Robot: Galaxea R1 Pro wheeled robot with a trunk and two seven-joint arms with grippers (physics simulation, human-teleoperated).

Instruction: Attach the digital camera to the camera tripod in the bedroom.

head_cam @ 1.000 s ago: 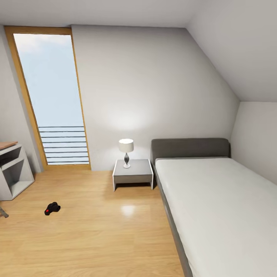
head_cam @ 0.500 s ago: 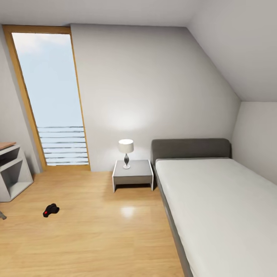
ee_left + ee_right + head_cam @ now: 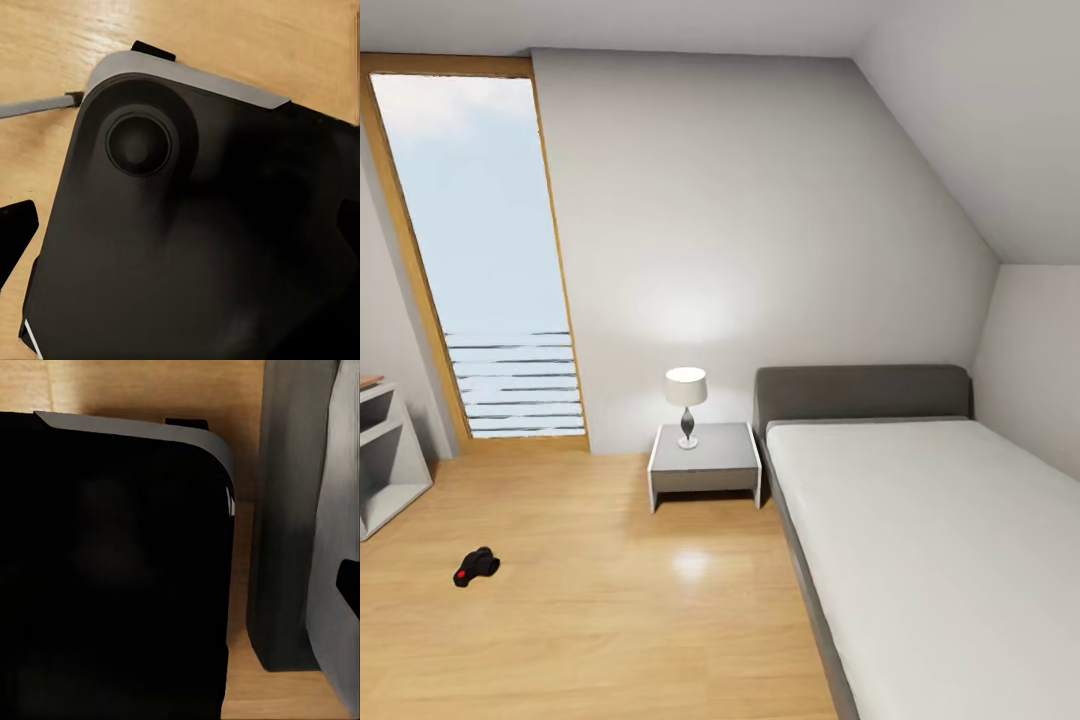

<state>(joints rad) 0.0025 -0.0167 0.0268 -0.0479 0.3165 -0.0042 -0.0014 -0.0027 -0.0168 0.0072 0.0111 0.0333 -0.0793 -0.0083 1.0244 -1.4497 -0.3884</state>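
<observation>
The digital camera (image 3: pixel 476 566), small and black with a red dot, lies on the light wood floor at the left of the bedroom in the head view. The camera tripod is out of view. In the left wrist view my left gripper (image 3: pixel 180 225) hangs open and empty over the robot's black base (image 3: pixel 187 285), one black fingertip (image 3: pixel 15 236) at each side edge. My right gripper (image 3: pixel 180 585) also looks down on the black base, and one fingertip (image 3: pixel 349 583) sits far out at the edge.
A grey-headboard bed (image 3: pixel 920 520) fills the right side. A grey nightstand (image 3: pixel 705 465) with a lamp (image 3: pixel 686 400) stands beside it. A tall window (image 3: pixel 480 250) and a white shelf (image 3: pixel 385 460) are at the left. A grey bed side (image 3: pixel 289 532) runs close to the base.
The whole head view has shifted: the shelf has slid further off the left edge and the window looks larger. The digital camera lies still on the floor.
</observation>
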